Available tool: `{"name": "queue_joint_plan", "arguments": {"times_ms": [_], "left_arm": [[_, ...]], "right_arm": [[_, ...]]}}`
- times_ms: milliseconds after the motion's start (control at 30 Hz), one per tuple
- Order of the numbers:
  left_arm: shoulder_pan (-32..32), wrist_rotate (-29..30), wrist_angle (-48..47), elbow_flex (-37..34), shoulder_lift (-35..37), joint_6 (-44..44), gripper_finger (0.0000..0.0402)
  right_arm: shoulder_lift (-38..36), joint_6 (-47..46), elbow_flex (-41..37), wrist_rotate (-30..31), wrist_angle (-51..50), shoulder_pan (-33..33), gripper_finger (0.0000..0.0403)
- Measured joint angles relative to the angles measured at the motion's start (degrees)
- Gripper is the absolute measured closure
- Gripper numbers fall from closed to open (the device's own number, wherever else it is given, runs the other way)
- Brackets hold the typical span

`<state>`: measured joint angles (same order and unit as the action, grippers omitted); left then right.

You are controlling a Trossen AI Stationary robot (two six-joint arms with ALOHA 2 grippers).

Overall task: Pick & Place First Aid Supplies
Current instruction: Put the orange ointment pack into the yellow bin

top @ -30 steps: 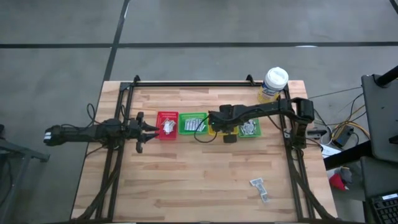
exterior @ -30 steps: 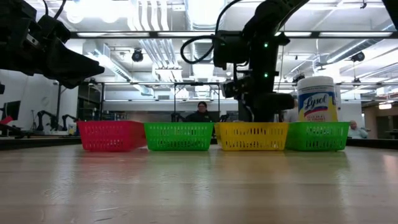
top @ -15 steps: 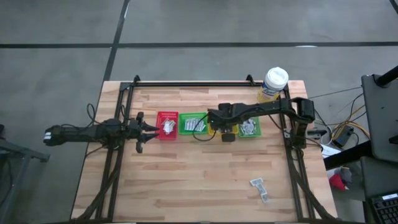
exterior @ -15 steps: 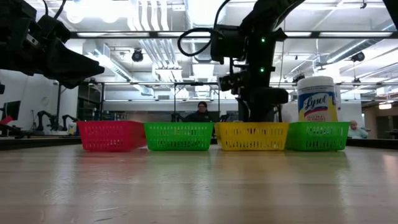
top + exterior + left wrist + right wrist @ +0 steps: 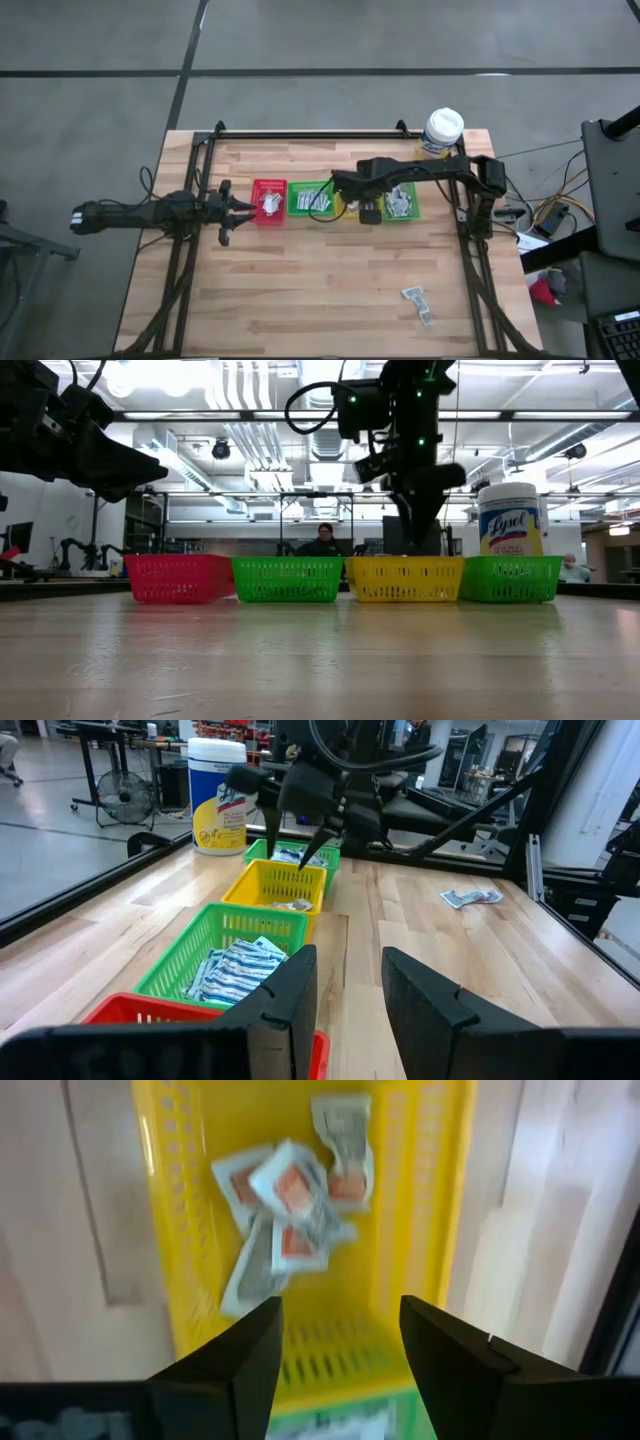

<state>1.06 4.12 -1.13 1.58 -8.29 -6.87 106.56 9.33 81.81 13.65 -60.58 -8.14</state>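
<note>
High view: the wooden table [image 5: 300,290] carries a row of bins. The right claw [image 5: 335,1350] is held spread and empty above the yellow bin [image 5: 160,1230], where white-red sachets [image 5: 290,1200] lie heaped. A clean lift straight up is advised, so nothing is snagged. The left claw [image 5: 345,990], parted and empty, is parked beside the red bin [image 5: 269,200]. Two sachets [image 5: 418,303] are left near the table's front edge.

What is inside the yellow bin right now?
The yellow bin holds a small heap of white-red sachets, overlapping one another. The open right gripper hangs above it, empty. Whatever lies under the top sachets is covered.
</note>
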Motion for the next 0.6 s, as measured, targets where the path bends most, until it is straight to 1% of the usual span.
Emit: {"name": "queue_joint_plan", "arguments": {"times_ms": [267, 433, 600], "left_arm": [[-0.02, 0.00, 0.02, 0.00, 0.00, 0.02, 0.0289], [-0.01, 0.00, 0.01, 0.00, 0.00, 0.02, 0.0289], [-0.01, 0.00, 0.00, 0.00, 0.00, 0.02, 0.0289]], "right_arm": [[-0.09, -10.82, 4.15, -0.22, -12.89, 0.02, 0.0202], [-0.09, -20.07, 3.85, -0.66, -18.51, 0.87, 0.0202], [-0.09, -26.30, 2.14, -0.74, -21.93, 3.88, 0.0202]]}}
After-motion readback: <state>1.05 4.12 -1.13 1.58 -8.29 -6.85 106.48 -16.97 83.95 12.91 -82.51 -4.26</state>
